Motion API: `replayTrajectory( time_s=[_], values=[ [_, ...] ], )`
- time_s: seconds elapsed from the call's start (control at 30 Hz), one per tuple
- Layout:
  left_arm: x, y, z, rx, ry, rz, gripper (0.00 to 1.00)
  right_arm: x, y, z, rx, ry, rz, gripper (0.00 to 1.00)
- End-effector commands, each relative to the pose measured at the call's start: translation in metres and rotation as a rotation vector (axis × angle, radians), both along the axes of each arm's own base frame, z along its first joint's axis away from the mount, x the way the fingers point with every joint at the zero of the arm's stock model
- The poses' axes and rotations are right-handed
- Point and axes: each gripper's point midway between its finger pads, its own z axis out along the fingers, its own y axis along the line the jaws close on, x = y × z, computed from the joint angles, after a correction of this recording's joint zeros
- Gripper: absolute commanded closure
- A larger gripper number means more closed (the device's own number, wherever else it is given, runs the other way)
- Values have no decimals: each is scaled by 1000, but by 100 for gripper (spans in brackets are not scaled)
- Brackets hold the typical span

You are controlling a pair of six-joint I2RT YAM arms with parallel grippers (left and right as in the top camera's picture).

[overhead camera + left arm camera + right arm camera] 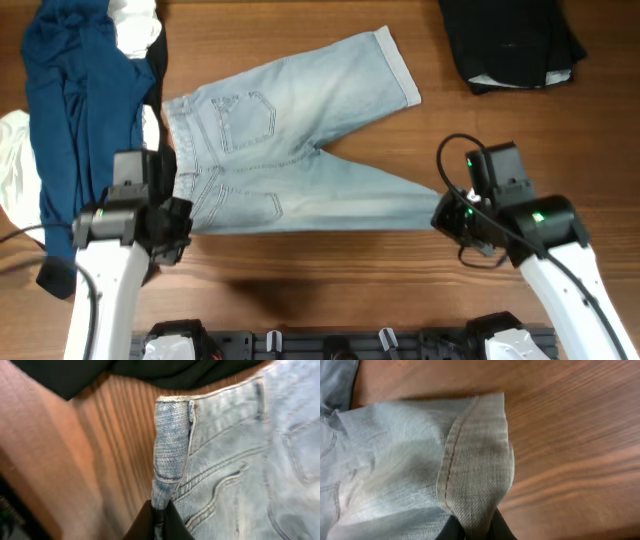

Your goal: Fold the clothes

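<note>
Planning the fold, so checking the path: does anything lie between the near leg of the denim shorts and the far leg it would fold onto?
Nothing visible does. The left pincer and right pincer grip the denim shorts; the far leg lies bare, and the black garment sits apart from it.

Pale-blue denim shorts (395,460), cuffed hem (482,455) pinched at the near edge in the right claw (475,529); wooden bench (570,435) beneath.
</note>
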Motion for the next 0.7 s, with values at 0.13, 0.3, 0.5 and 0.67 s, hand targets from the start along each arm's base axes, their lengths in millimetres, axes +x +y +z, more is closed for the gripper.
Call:
replayTrajectory(
  time_s=[0.13,0.3,0.5,0.67],
  values=[
    [-16,-1,26,18,-113,-51,96,2,-17,43,-58,-170,9,96],
    [3,8,32,66,-189,-34,96,50,-5,50,-55,-300,74,96],
    [62,17,39,104,-338,-21,96,128,11,29,-58,-378,93,96],
    [121,22,35,120,-455,-15,96,188,23,23,-81,-468,137,96]
  ],
)
